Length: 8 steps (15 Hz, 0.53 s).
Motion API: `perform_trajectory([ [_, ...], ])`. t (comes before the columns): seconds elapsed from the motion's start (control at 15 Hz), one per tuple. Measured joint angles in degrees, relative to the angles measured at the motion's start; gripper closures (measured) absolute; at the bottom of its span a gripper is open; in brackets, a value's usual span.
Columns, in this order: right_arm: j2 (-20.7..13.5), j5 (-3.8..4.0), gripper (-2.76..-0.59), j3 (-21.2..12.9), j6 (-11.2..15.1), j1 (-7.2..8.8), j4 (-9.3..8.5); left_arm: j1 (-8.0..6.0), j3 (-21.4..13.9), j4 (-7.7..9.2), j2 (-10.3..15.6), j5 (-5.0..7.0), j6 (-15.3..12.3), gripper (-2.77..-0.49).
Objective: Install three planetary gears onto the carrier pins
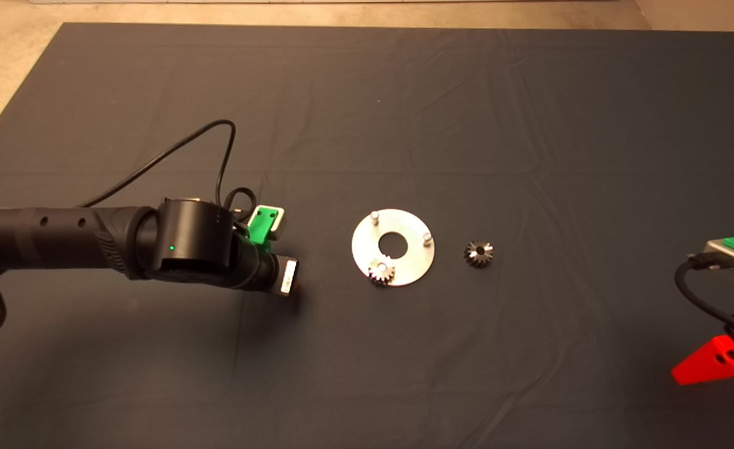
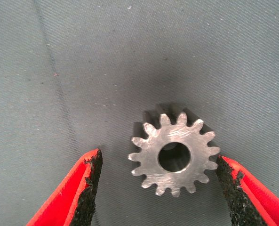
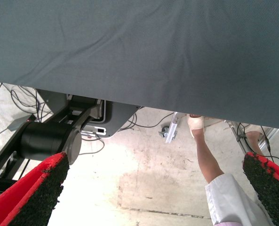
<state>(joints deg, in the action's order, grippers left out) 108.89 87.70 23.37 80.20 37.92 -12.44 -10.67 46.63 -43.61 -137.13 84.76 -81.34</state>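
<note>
Straddling a bright silver gear (image 2: pixel 174 155), the left gripper (image 2: pixel 158 188) has its fingers about half open, one black pad (image 2: pixel 90 186) well clear on one side, the other pad (image 2: pixel 231 188) just beside the gear's teeth; whether it touches cannot be told. Nothing gripped. That gear lies flat on the mat (image 2: pixel 83 70), centre hole up.

Head view: left arm (image 1: pixel 92 240) comes in from the left edge to left of centre, gripper end pointing down over the mat; its fingers and the gear beneath are hidden there by the wrist.

Just right of centre, the disc (image 1: pixel 393 247) lies flat with its large centre hole. Second silver gear (image 1: pixel 381 271) sits at the disc's lower left rim, on a pin as far as can be judged. Two bare pins stand up: one at upper left (image 1: pixel 374 216), one at the right (image 1: pixel 426 237).

Darker grey gear (image 1: pixel 478 253) lies on the mat just right of the disc, not touching it.

Right gripper (image 1: pixel 719 362) is parked at the lower right edge. Its wrist view shows fingers (image 3: pixel 35 193) spread wide on nothing, the mat's edge, floor, cables, the robot's base, and a person's leg (image 3: pixel 207 157) and shoe.

No writing or labels legible in any view.
</note>
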Motion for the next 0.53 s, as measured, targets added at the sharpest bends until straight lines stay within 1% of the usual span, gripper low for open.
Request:
perform_trajectory([
  [0.53,0.01,0.01,-2.75,0.0,0.0,0.0,0.01,-0.05,0.0,-0.41,-0.99,0.18,-0.02,-1.65],
])
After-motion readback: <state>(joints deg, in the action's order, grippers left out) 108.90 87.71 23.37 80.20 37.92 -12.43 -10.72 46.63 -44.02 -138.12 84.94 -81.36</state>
